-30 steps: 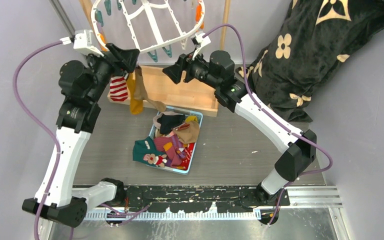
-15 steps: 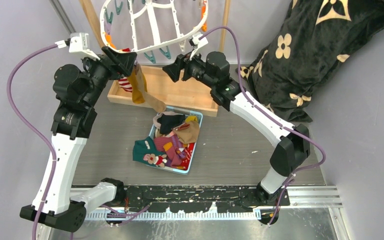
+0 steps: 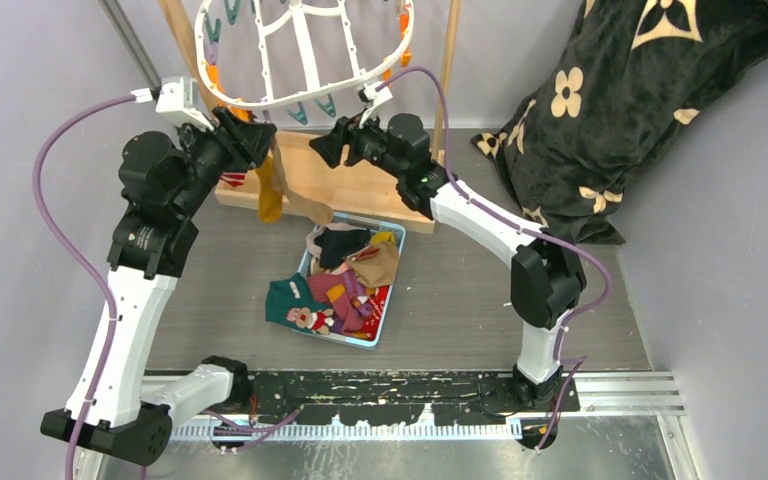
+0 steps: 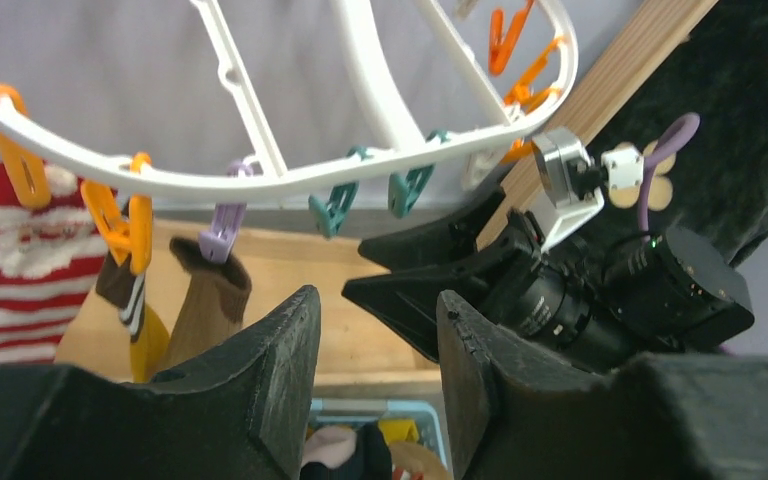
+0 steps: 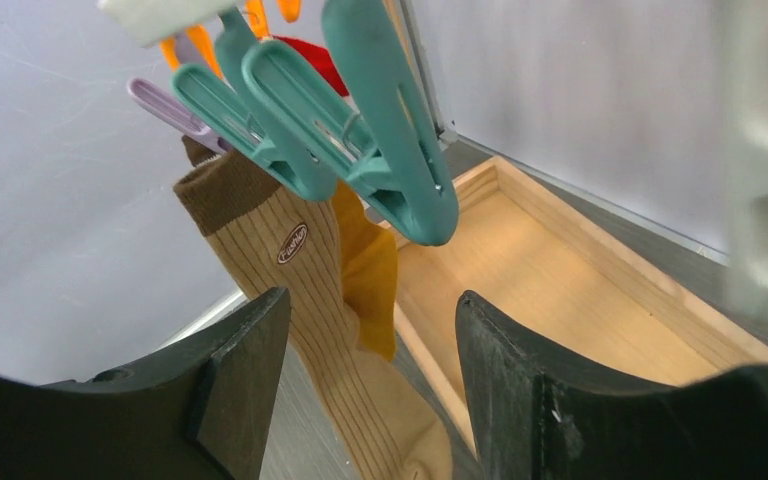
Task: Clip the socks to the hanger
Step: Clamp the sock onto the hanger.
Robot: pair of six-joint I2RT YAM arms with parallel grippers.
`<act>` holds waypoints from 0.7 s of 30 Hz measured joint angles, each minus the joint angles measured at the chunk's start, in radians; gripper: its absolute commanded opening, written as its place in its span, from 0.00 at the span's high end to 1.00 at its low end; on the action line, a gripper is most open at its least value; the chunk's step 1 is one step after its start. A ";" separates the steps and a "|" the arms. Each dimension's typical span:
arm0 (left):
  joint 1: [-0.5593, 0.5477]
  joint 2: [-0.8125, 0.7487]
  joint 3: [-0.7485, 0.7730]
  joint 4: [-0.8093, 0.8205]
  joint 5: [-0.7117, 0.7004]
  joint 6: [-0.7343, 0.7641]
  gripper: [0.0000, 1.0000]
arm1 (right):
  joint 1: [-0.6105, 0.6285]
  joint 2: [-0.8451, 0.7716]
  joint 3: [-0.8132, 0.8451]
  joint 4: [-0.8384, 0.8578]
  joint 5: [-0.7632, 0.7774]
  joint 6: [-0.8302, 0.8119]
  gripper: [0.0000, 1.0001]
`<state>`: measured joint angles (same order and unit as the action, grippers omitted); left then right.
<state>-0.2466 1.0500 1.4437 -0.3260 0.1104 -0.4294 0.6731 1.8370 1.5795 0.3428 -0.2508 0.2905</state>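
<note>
While the left end effector (image 4: 375, 312) and right end effector (image 5: 370, 302) both stand spread and empty under the hanger's (image 4: 290, 179) curved white plastic rim at upper centre, a ribbed tan sock (image 5: 295, 290), a mustard sock (image 5: 368, 265) and a striped sock (image 4: 15, 285) dangle from its clips. Soft socks (image 3: 335, 290) fill a tray (image 3: 371, 342) mid-frame on the grey counter (image 3: 460, 300).

The left arm (image 3: 125, 320) and right arm (image 3: 480, 215) share one build — white shells on the long links, black housings at the joints. A purple cable (image 4: 682, 125) loops along each, plugged into a small white connector block (image 4: 622, 165) at the wrist. The left tool (image 4: 375, 385) and right tool (image 5: 370, 390) have thick, matte black wedge fingers (image 4: 260, 400).
</note>
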 measured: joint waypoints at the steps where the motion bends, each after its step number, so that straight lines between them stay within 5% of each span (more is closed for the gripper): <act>1: 0.000 -0.002 -0.011 -0.005 0.006 0.000 0.53 | 0.003 0.011 0.000 0.010 0.003 0.001 0.33; 21: -0.002 -0.005 -0.075 -0.015 0.033 -0.016 0.53 | 0.031 0.117 -0.038 0.407 0.106 -0.001 0.34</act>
<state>-0.2481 1.0447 1.3685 -0.3412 0.1432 -0.4454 0.7044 1.9545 1.5414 0.7502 -0.1444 0.2897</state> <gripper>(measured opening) 0.469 0.681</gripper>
